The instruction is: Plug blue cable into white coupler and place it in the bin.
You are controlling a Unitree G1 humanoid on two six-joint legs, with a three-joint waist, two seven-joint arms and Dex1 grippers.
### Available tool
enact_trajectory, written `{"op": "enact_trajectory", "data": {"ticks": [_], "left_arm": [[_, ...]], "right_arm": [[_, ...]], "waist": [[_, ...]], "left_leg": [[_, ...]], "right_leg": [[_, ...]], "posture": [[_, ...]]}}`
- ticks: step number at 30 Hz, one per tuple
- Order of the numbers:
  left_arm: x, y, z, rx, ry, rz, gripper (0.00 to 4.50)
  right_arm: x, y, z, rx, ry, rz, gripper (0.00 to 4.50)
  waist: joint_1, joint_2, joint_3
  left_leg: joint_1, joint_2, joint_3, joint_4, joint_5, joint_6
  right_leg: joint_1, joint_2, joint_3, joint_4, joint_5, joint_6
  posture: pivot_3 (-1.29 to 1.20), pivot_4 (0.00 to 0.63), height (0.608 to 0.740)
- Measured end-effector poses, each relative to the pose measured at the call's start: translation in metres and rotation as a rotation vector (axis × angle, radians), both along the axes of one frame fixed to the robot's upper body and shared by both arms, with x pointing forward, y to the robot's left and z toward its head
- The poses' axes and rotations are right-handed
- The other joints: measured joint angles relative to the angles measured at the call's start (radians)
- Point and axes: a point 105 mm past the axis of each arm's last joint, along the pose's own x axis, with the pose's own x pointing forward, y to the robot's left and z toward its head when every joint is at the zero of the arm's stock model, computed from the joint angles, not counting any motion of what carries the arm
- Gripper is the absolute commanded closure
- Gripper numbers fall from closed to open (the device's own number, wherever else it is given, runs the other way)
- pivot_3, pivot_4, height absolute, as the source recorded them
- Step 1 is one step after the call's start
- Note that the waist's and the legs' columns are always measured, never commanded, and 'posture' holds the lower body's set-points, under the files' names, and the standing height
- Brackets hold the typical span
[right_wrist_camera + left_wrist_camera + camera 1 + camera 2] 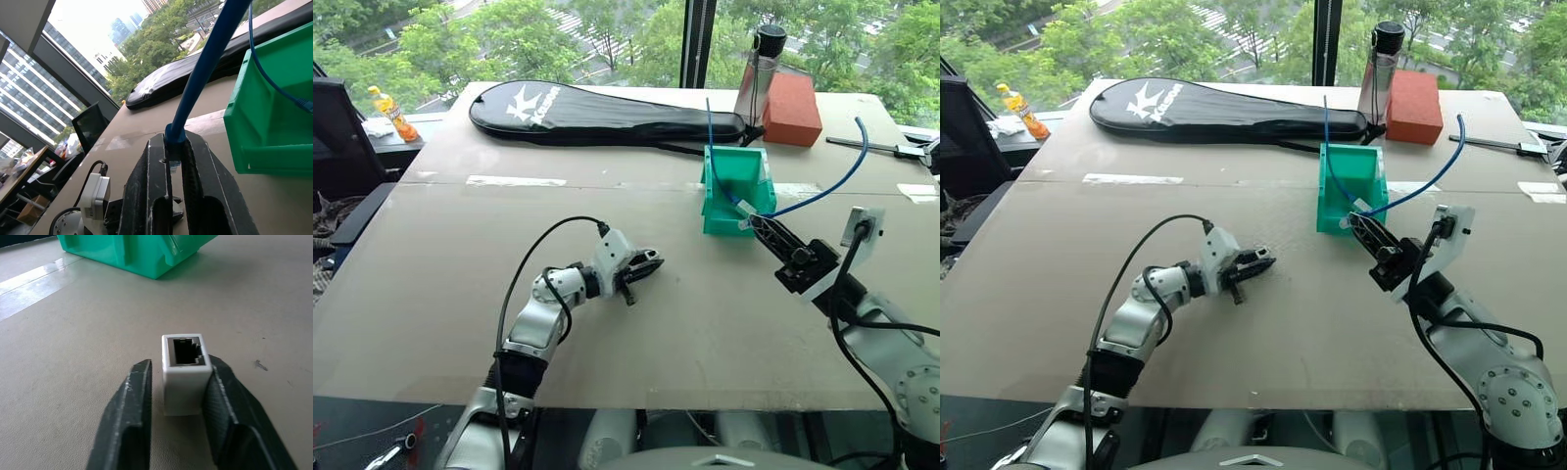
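- The white coupler (pixel 185 372) stands on the tan table (pixel 450 284) between the left gripper (pixel 644 264)'s two black fingers (pixel 128 416), its dark socket hole facing up; its long axis is upright.
- One finger touches the coupler's side while a thin gap shows at the other, so the jaws bracket the block without yet pinching it on both sides.
- The right gripper (pixel 756 221) is pressed together on the blue cable (pixel 827 186) just behind its clear plug, at the front wall of the teal-green bin.
- From that grip the cable arcs up toward 2 o'clock across the table; a second, thinner blue cable (pixel 710 147) rises straight from inside the bin toward 12 o'clock.
- The left wrist view alone reveals the coupler and its socket contacts; the head views show just the gripper low on the table at 7 o'clock from the bin.
- The right wrist view alone shows the cable's end seated between the fingers (pixel 156 196).
- The left forearm lies low, pointing toward 2 o'clock; the right forearm reaches toward 11 o'clock, its gripper raised to the bin's front.
- A black racket bag (pixel 597 113), a bottle (pixel 759 83) and a red block (pixel 791 108) line the far edge.
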Motion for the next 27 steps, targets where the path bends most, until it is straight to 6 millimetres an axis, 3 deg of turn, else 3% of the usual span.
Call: {"op": "enact_trajectory", "data": {"ticks": [5,9,14,21,27], "left_arm": [[0.0,0.0,0.0,0.001,0.003,-0.047,4.07],[0.0,-0.008,0.005,-0.005,0.023,-0.169,4.07],[0.003,-0.042,0.017,0.008,0.011,-0.354,4.07],[0.009,-0.077,0.012,0.069,0.016,-0.455,4.07],[0.008,-0.084,0.001,0.122,0.023,-0.487,4.07]], "right_arm": [[0.0,-0.004,-0.001,-0.068,-0.028,-0.02,4.5],[-0.002,-0.005,0.002,-0.287,-0.147,0.043,4.5],[-0.001,0.002,-0.004,-0.514,-0.228,0.207,4.5],[0.028,0.002,-0.009,-0.727,-0.273,0.361,4.5],[0.047,0.011,-0.034,-0.866,-0.247,0.535,4.5]], "waist": [[0.0,0.0,0.0],[0.001,0.0,0.0],[0.0,-0.001,0.0],[-0.004,-0.001,0.001],[-0.001,-0.001,0.001]], "left_leg": [[0.0,0.0,0.0,0.0,0.0,0.0],[0.0,-0.001,0.001,0.001,0.0,0.0],[0.0,-0.002,0.001,0.001,0.0,0.001],[-0.001,-0.002,0.0,0.001,-0.001,0.001],[-0.002,-0.002,0.0,0.001,-0.001,0.001]], "right_leg": [[0.0,0.0,-0.001,0.0,0.0,0.0],[0.0,0.001,-0.002,0.0,-0.001,-0.001],[0.0,0.001,-0.002,-0.001,0.0,0.0],[0.0,0.002,-0.002,-0.001,0.0,0.0],[-0.001,0.002,-0.002,-0.001,0.0,0.001]], "posture": [[0.0,0.15,0.74],[0.0,0.15,0.74],[0.0,0.15,0.74],[0.0,0.15,0.74],[0.0,0.15,0.74]]}}
